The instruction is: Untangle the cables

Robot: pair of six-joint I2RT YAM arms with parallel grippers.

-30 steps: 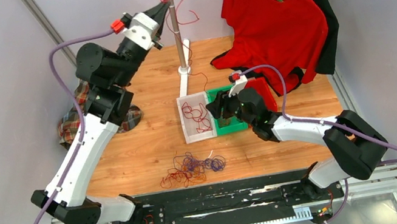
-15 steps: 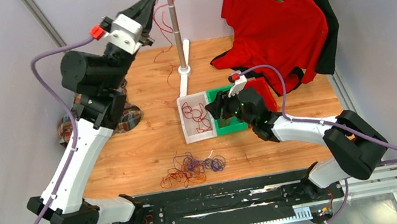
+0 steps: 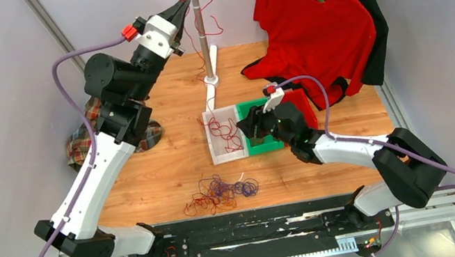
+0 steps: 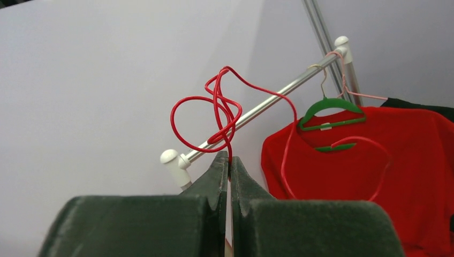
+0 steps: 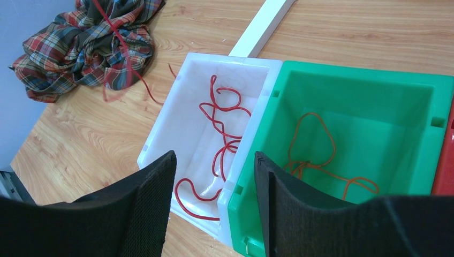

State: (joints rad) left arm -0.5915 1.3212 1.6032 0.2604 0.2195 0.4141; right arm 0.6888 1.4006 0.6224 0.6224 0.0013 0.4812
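I had the left gripper [image 4: 229,162] pinched shut on a red cable [image 4: 219,107]; the right gripper [image 5: 214,159] hung agape, seemingly over the green bin.

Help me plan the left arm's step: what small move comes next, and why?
Probably lower the left gripper, shut on a red cable held high, toward the white bin: other red cables lie there.
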